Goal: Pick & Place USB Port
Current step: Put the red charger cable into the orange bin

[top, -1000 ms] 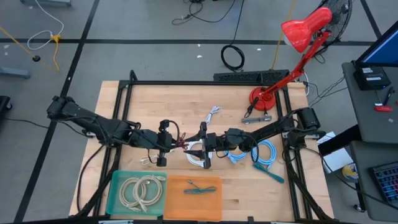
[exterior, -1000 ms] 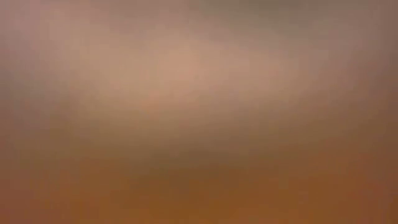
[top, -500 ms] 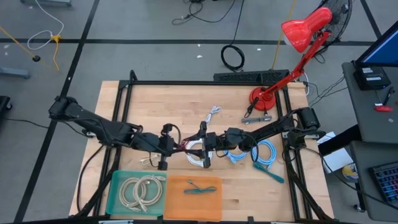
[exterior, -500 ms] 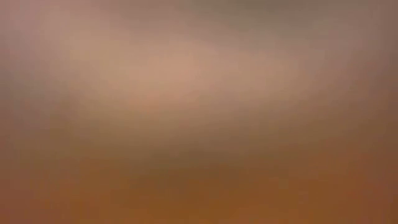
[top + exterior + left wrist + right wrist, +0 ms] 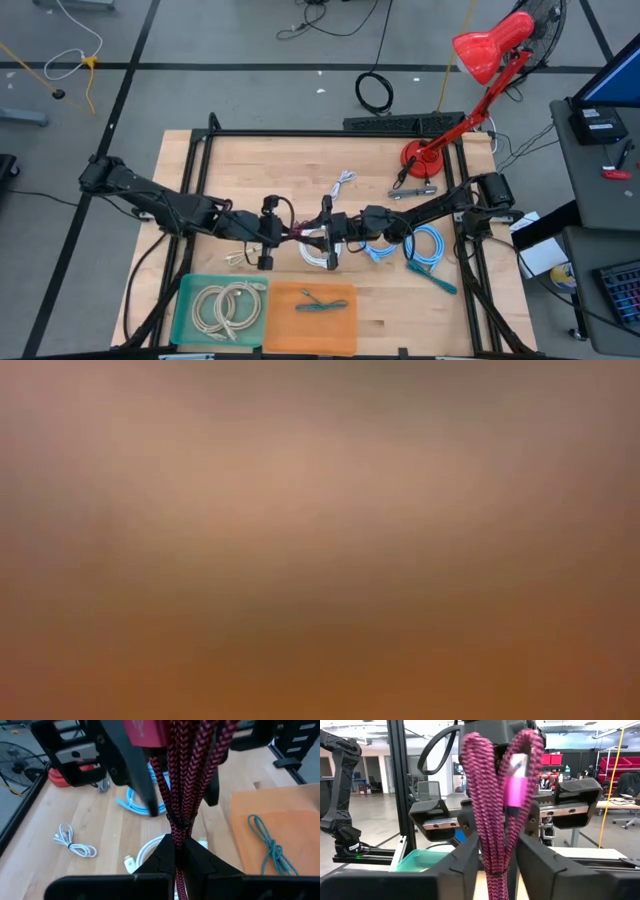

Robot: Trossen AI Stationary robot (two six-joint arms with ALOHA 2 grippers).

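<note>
A red-and-black braided USB cable, bunched into several strands with a magenta plug, hangs above the middle of the wooden table. My left gripper comes from the table's left and is shut on it. My right gripper faces it from the right, with its fingers closed against the same bundle. The two grippers stand almost tip to tip. The low view shows only blur. My left gripper pinches the gathered strands between its two fingers, coming from the table's left and slanting a little downward. The bundle is lifted clear of the table and runs on toward the other gripper. My right gripper has the folded bundle between its two fingers, which reach in about level from the table's right. The loops and the magenta plug stand up beyond the fingers, clear of the table.
A green tray with coiled beige cables and an orange tray with a teal cable sit at the near edge. Below the grippers lies a white cable; a blue cable lies right, a small white cable farther back, a red lamp at far right.
My right gripper's fingers have closed in on the cable bundle, without the hand shifting. My left gripper has stayed shut on the cable and has hardly moved.
</note>
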